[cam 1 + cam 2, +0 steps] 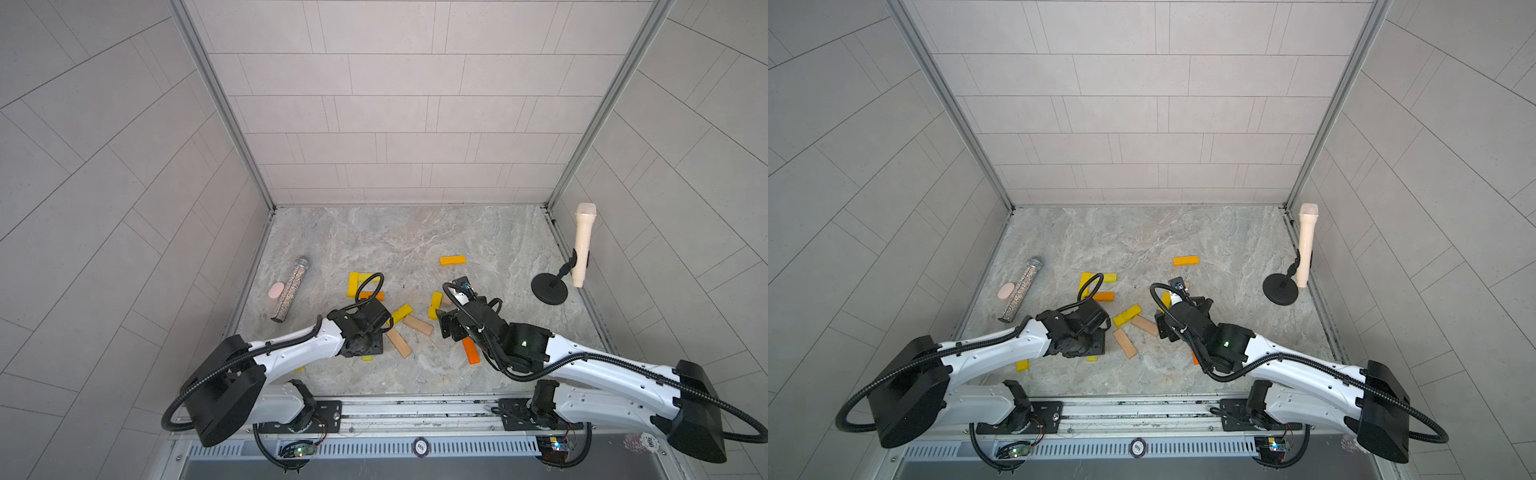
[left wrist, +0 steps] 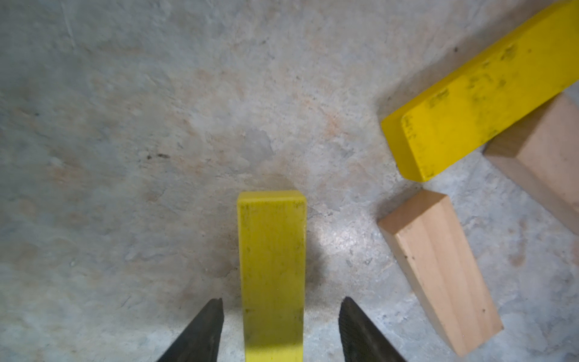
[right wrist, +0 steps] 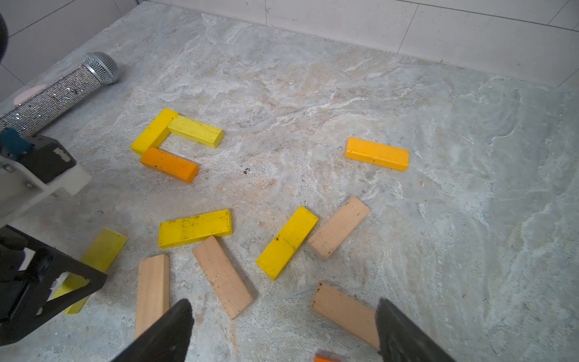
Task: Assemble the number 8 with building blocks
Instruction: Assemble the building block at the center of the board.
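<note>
Beside the tan block (image 2: 438,269), we see left hand (image 2: 281,300) apart astride yellow block (image 2: 272,250): likely light, stiff; pinch long sides; right hand (image 3: 284,301) apart.

Bench (image 3: 344,78): stone-look, marbled, matt, faintly rough
Tan blocks (image 3: 222,275): bare wood, visible grain
Yellow blocks (image 3: 195,232): painted, scuffed with dark marks
Orange blocks (image 3: 377,154): painted, smooth, slight sheen
Microphone (image 3: 56,97): glittery silver body, metal mesh head
Left claw (image 2: 282,308): matt black fingers (image 2: 354,326), finely textured

Lab robot cell, tiled walls (image 1: 374,124), marble tabletop (image 1: 415,241)
</note>
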You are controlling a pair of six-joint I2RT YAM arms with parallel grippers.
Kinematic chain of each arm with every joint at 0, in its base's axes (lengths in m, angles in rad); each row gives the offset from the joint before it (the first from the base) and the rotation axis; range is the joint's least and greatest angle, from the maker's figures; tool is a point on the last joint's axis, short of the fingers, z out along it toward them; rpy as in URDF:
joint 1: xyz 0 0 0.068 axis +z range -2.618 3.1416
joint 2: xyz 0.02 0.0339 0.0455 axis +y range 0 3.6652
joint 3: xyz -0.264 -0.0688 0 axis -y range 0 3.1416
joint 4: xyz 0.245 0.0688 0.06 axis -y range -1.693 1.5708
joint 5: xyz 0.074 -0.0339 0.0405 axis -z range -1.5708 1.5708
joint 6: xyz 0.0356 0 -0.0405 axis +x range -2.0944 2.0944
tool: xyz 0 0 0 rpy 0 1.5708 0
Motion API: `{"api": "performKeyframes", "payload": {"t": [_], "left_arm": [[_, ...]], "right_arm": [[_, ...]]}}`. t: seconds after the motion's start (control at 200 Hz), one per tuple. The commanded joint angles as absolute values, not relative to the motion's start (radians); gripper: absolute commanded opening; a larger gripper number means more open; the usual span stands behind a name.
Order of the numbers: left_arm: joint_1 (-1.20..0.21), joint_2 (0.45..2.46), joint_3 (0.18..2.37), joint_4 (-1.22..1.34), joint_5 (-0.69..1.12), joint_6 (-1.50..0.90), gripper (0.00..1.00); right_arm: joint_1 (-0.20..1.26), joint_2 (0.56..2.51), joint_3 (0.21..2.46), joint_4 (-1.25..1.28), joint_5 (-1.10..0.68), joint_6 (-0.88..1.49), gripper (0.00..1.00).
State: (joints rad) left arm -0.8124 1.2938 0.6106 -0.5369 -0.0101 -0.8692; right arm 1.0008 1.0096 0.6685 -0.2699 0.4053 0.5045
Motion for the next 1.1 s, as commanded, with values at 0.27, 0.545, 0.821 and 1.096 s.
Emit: {"api": "performKeyframes", "payload": {"t": [0.27, 0.545, 0.821, 1.096], "left_arm": [[-0.822, 1.343, 0.601, -0.523, -0.014, -0.893, 0.52], [-0.813, 1.371, 0.614, -0.550, -0.047, -0.842, 0.35], [-0.755, 1.336, 0.633, -0.622, -0.097, -0.748, 0.34], [-0.658, 1.304, 0.637, -0.661, -0.091, -0.635, 0.31]], "right_arm": [[1.005, 0.992, 0.651, -0.271, 0.419, 0.526, 0.77], [1.004, 0.969, 0.634, -0.261, 0.413, 0.515, 0.74], [1.003, 0.954, 0.627, -0.260, 0.414, 0.512, 0.73], [1.003, 0.956, 0.626, -0.255, 0.404, 0.510, 0.73]]}}
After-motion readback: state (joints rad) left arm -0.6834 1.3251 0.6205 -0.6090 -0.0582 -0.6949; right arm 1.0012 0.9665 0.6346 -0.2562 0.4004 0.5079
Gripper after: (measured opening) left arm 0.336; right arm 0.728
